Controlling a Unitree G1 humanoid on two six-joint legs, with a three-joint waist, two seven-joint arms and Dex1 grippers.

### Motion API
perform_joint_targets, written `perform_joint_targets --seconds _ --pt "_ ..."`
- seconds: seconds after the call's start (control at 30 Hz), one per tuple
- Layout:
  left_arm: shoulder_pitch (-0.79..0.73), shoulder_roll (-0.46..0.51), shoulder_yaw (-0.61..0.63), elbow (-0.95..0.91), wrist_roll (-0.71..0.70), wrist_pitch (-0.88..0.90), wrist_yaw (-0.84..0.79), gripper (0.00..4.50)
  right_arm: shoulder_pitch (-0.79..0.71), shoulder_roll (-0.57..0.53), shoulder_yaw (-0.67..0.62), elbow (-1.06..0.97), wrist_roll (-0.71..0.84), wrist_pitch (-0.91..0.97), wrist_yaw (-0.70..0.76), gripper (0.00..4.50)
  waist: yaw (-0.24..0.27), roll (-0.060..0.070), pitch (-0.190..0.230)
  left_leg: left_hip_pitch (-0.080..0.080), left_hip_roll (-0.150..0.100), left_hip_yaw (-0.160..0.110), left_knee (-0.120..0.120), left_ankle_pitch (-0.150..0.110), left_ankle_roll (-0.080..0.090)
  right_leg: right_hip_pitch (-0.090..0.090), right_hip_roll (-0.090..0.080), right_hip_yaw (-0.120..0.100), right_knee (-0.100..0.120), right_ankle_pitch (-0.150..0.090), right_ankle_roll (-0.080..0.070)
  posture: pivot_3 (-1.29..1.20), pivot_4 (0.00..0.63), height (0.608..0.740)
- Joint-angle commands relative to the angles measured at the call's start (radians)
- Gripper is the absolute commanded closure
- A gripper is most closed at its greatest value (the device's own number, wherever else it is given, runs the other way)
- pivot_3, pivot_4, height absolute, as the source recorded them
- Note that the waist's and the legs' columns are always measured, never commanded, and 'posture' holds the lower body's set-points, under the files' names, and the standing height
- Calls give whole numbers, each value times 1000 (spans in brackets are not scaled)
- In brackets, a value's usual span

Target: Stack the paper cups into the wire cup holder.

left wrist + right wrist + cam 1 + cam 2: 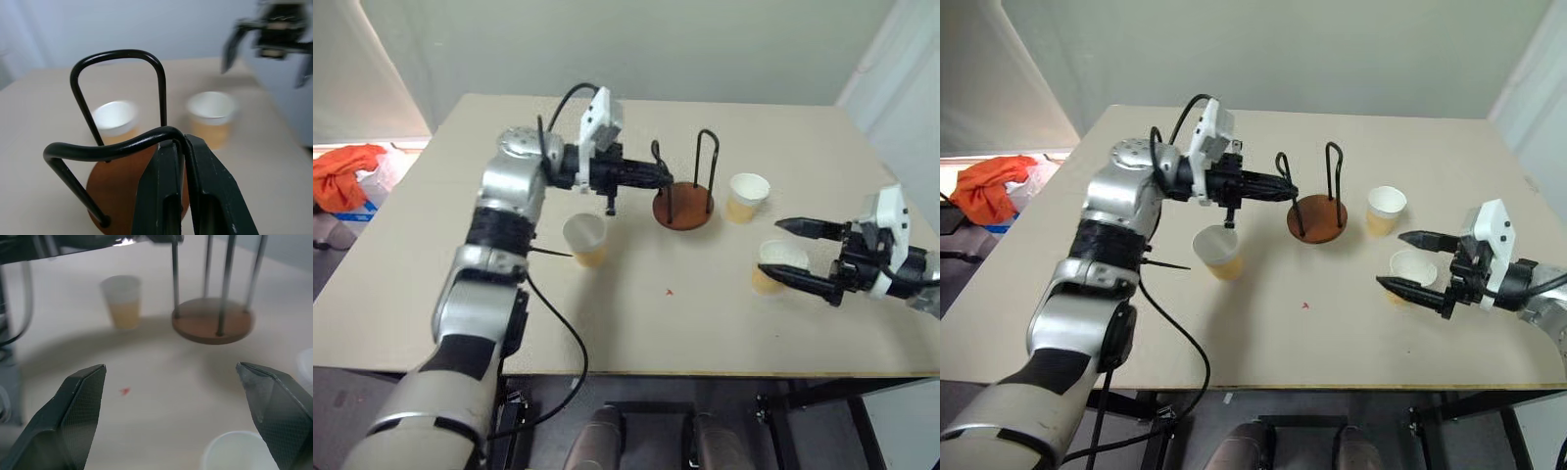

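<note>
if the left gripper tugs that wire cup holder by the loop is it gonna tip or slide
Probably tips or lifts at one edge: the left gripper is shut on the top of one loop of the wire cup holder, well above its disc base. The holder is empty, thin wire, so likely light and easily dragged across the smooth table.

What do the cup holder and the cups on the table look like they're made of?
Wire cup holder: thin black loops with a glossy sheen, likely coated metal wire; the reddish-brown disc base looks like matte wood, though plastic is possible. Paper cups: matte white rim and inside, pale tan outside, apparently paper.
</note>
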Motion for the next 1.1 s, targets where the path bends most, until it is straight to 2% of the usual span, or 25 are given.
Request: perform_joint_targets --seconds 0.03,0.13,0.3,0.33,0.47,0.77,1.0,1.1 --pt "93 79 -26 -237 -56 102 -56 4451 12 -42 -16 -41 9 -27 50 0 -5 0 0 0 0 0 0 0 0 0 1 0 0 0 0 0 150 740" --pt "177 125 -60 -358 -43 113 -32 4451 18 -60 5 -40 -10 -45 72 0 -3 0 0 1 1 -1 1 0 0 0 -1 0 0 -1 -1 0 150 740" --pt "241 102 -20 -478 -125 227 82 4451 22 -81 81 -38 -67 -77 90 0 7 0 0 1 1 -4 1 -1 3 2 -2 0 0 -3 -12 0 150 740" --pt "257 98 -26 -505 -136 242 96 4451 20 -81 101 -43 -79 -80 88 0 5 0 0 2 1 -4 2 -6 11 3 -2 0 0 -2 -13 0 150 740" --pt "328 96 -57 -613 -178 296 132 4451 7 -85 151 -35 -122 -98 84 0 -5 0 0 4 1 -3 2 -5 12 3 -2 0 0 2 -13 0 150 740" --pt "379 95 -110 -548 -89 179 214 4451 -6 -92 150 0 -144 -112 89 0 -6 0 0 7 2 -4 1 -2 11 6 -2 0 0 5 -16 0 150 740" --pt "421 61 -138 -526 -106 154 214 4451 -14 -86 162 0 -153 -105 74 0 -7 0 0 7 2 -3 0 -3 10 6 -1 0 -1 3 -14 0 150 740" --pt "419 44 -125 -530 -140 203 233 3714 -19 -85 163 0 -154 -102 73 0 -6 0 0 7 2 -3 0 -4 9 6 -1 0 -1 2 -14 0 150 740"
